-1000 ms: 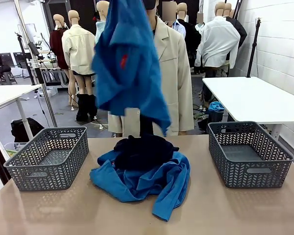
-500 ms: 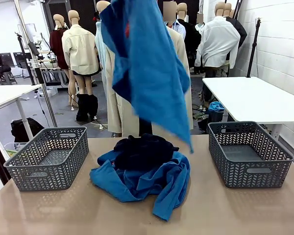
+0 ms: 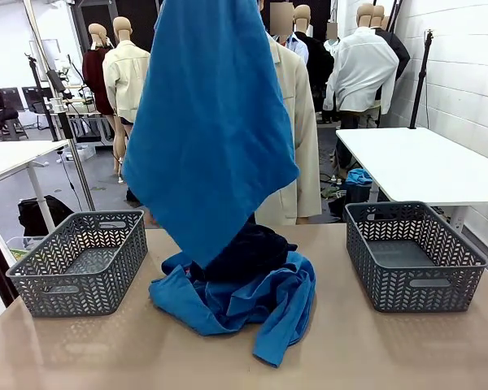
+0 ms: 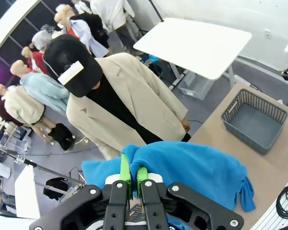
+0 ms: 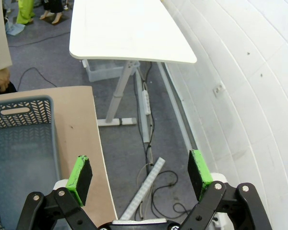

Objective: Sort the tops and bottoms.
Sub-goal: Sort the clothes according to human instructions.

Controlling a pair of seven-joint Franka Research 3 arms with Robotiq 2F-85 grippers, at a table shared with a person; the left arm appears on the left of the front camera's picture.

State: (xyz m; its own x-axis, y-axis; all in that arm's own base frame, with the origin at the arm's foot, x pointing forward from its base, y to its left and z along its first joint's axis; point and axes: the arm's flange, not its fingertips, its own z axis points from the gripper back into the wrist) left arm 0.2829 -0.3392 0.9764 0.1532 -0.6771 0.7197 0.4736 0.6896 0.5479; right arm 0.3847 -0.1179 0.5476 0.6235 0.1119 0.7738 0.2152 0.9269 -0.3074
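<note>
A bright blue top (image 3: 211,122) hangs from above the picture's upper edge over the middle of the table, its lower tip just above the pile. In the left wrist view my left gripper (image 4: 133,168) is shut on a fold of this top (image 4: 197,167), high above the table. On the table lies a heap of more blue tops (image 3: 228,305) with dark navy bottoms (image 3: 248,250) on it. My right gripper (image 5: 139,170) is open and holds nothing, out past the table's right edge above the floor.
An empty grey basket (image 3: 81,260) stands at the table's left and another grey basket (image 3: 411,256) at its right, also seen as the basket (image 4: 254,120) and the basket (image 5: 19,143). A person in a beige coat (image 3: 297,138) stands behind the far edge. A white table (image 5: 125,28) is beyond.
The hanging blue top has swung from the right back to the left and spread out wide, now reaching down to the pile. The pile and baskets have not moved.
</note>
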